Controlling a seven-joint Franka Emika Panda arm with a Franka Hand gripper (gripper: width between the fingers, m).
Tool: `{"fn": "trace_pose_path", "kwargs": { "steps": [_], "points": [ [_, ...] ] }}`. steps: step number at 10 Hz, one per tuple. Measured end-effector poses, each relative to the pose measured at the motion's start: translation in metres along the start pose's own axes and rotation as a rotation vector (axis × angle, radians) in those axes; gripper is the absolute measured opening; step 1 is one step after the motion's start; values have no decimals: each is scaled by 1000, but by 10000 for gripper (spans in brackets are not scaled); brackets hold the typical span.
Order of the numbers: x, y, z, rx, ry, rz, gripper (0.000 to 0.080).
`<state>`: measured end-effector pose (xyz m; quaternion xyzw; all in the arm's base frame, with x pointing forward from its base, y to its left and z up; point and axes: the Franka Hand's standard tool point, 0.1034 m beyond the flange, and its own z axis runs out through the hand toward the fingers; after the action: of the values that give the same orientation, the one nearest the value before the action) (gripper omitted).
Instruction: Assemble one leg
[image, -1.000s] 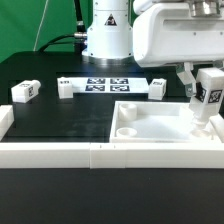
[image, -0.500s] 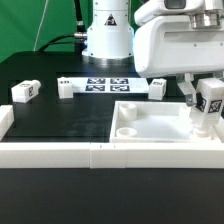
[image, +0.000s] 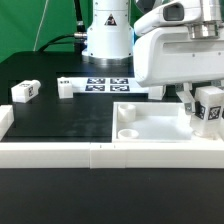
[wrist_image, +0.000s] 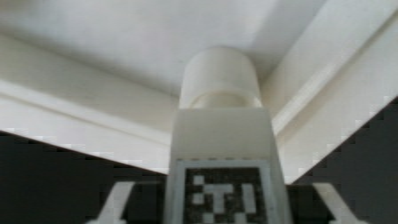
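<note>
My gripper (image: 207, 100) is shut on a leg (image: 209, 108), a chunky white block with a black-and-white tag. It holds the leg upright over the corner of the large white square panel (image: 150, 127) at the exterior view's right. In the wrist view the leg (wrist_image: 224, 120) reaches from between my fingers (wrist_image: 121, 200) down toward the panel (wrist_image: 107, 60), its rounded end close to the panel's corner. Whether the leg touches the panel I cannot tell. My arm's body hides the panel's far right part.
Two loose legs (image: 25, 91) (image: 66, 87) lie on the black table at the exterior view's left. A third (image: 158, 88) shows partly behind my arm. The marker board (image: 105, 83) lies at the back. White border rails (image: 50, 152) run along the front and left.
My gripper has carried the leg down, nearer the panel's corner. The loose legs have not moved.
</note>
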<state>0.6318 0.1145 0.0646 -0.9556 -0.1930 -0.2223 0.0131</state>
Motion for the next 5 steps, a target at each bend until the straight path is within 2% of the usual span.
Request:
{"fn": "trace_pose_path", "kwargs": {
  "steps": [2, 3, 4, 5],
  "points": [
    [-2, 0, 0, -4, 23, 1, 290],
    [-1, 0, 0, -4, 23, 1, 353],
    [-1, 0, 0, -4, 23, 0, 353],
    [-1, 0, 0, -4, 23, 0, 540]
  ]
}}
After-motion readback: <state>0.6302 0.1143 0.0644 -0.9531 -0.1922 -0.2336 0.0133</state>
